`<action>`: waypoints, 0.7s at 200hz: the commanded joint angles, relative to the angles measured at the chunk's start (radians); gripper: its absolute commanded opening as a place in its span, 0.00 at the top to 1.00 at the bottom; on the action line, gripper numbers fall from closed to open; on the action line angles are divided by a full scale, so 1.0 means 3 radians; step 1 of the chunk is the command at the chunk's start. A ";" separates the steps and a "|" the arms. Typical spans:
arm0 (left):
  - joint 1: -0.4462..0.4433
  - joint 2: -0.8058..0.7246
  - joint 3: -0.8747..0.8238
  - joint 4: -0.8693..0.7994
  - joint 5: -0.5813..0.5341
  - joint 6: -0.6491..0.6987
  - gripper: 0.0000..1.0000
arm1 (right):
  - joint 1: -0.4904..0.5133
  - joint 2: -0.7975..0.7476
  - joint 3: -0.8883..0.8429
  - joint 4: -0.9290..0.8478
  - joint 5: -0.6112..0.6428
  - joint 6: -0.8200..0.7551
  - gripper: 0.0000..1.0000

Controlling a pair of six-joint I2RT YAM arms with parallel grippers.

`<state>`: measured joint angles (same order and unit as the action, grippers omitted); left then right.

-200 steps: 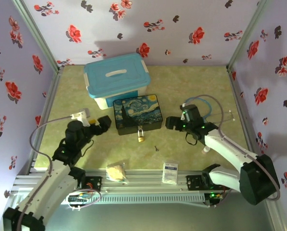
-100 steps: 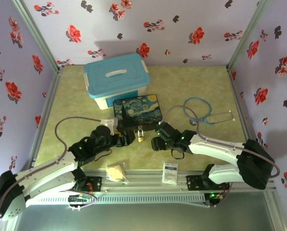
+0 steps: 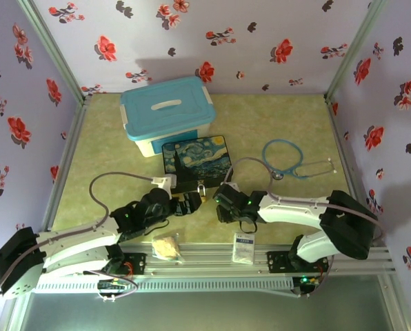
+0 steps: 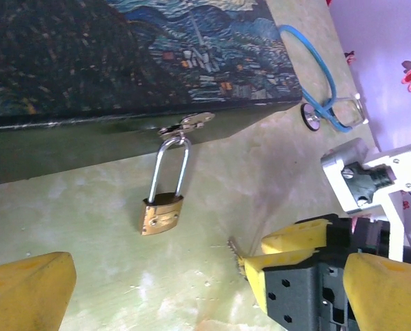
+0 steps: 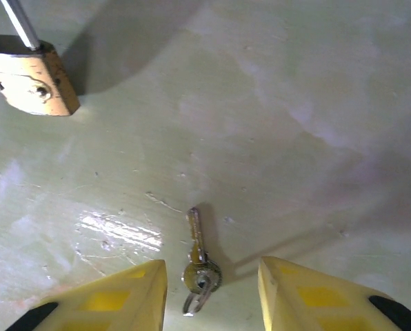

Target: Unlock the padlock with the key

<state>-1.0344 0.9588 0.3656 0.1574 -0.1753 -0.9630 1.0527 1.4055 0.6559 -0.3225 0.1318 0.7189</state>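
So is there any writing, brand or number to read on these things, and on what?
No text is legible.
White sachet: bluish print, too small to read.
Padlock: no readable marking on its brass body.
Painted box: a picture, no words visible.

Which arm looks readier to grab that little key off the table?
The right. The key lies flat on the table, directly between the open right fingers. The left fingers face the padlock hanging from the box instead.
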 commanded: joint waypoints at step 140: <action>-0.0021 0.0027 0.0006 0.0033 -0.0227 -0.0008 0.05 | 0.0109 0.0159 -0.0176 0.0130 0.0168 0.0035 1.00</action>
<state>-1.0344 0.9501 0.3634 0.1566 -0.2111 -0.9695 1.0866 1.4570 0.6540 -0.2813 0.1879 0.7414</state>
